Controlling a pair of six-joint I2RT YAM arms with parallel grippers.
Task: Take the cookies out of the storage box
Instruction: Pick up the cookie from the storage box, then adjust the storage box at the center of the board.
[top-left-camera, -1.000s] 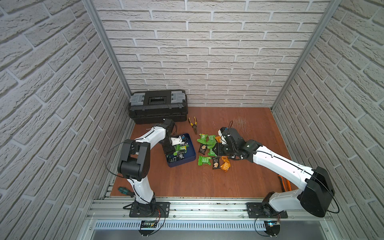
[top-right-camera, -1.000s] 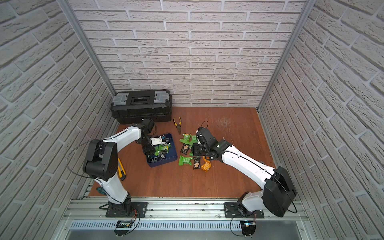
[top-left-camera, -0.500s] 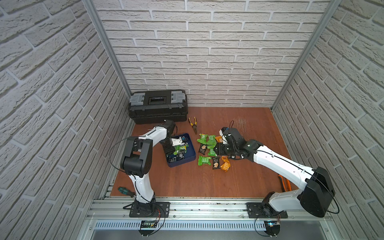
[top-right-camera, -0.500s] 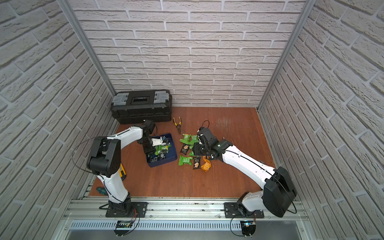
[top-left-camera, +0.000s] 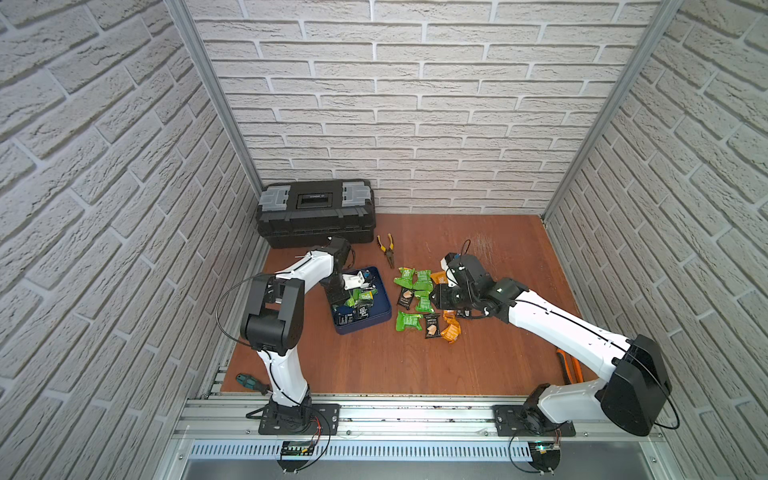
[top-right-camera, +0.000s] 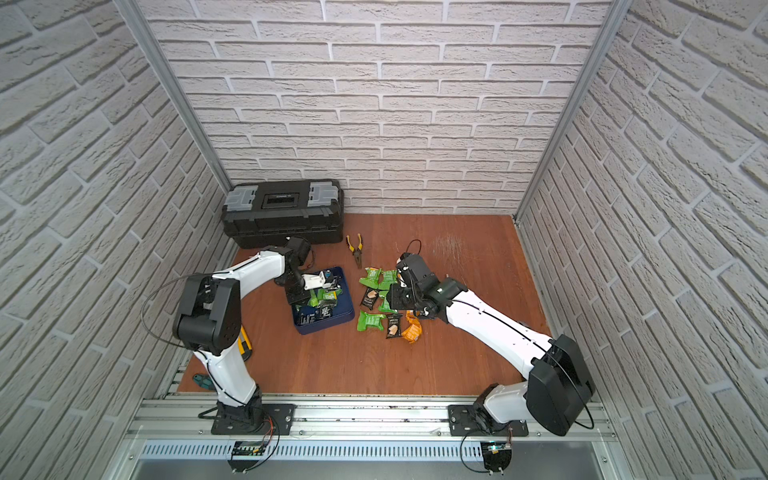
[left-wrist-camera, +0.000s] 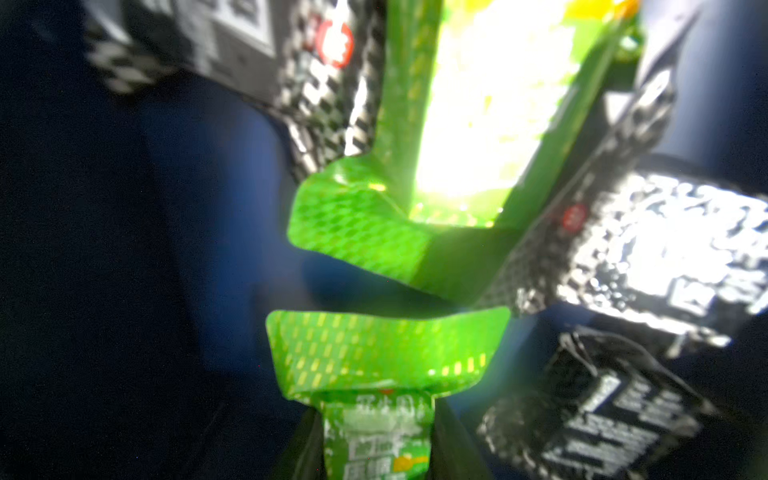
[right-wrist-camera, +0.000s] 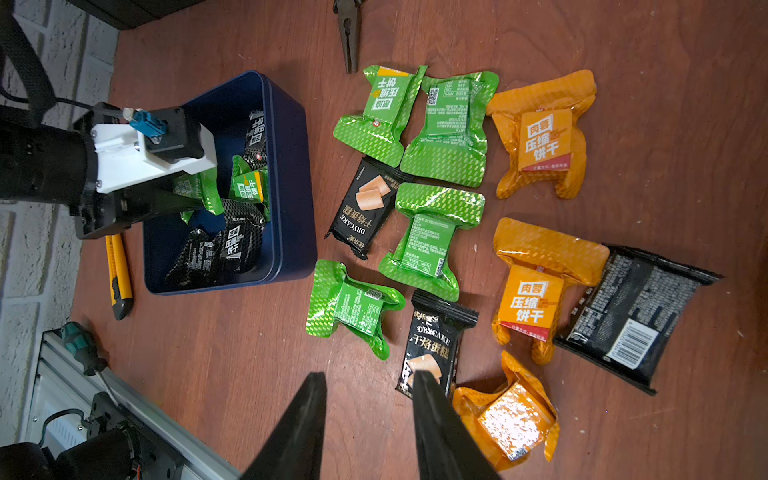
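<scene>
My left gripper (right-wrist-camera: 195, 201) straddles a green packet (left-wrist-camera: 376, 357) in the box (right-wrist-camera: 291, 187) — can't tell if it's clamped. My right gripper (right-wrist-camera: 369, 376) gapes, empty. Next — lift it straight out.

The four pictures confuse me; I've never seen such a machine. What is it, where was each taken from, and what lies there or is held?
Two white robot arms stand at a table. Two pictures look down from overhead; the other two come from cameras on the arms' wrists. Each arm ends in a two-fingered end effector. The left end effector reaches into the blue box, straddling a green packet; whether it grips is unclear. The right end effector is open and empty above the packets spread on the table. A toolbox and pliers lie farther back.
</scene>
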